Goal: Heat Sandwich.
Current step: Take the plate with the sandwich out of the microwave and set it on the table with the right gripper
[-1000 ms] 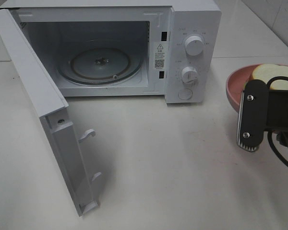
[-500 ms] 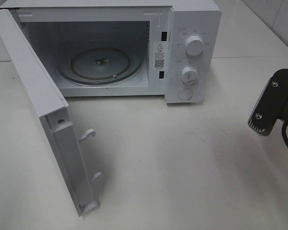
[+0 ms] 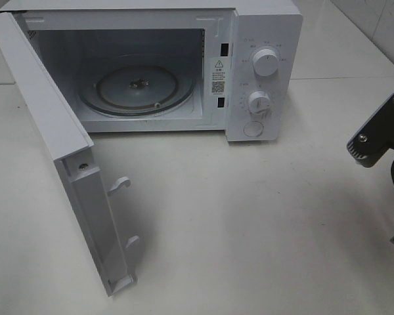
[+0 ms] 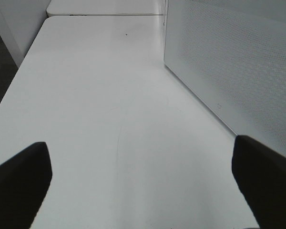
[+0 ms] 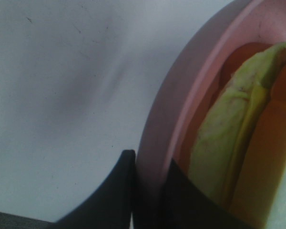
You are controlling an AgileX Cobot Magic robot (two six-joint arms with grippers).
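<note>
microwave (image 3: 184,65): door (image 3: 59,151) swung wide, glass turntable (image 3: 136,86) bare, two dials on the panel.
right end effector (image 5: 148,191): at the right edge of the high view, fingers narrowed onto the rim of the pink plate (image 5: 181,95), one on each side of it.
sandwich (image 5: 229,143): lying in the pink plate, just beside the gripped rim; pale yellow-green edge visible.
left end effector (image 4: 143,181): fingers spread wide over bare tabletop (image 4: 109,95), beside the microwave's perforated side wall, holding nothing.
</note>
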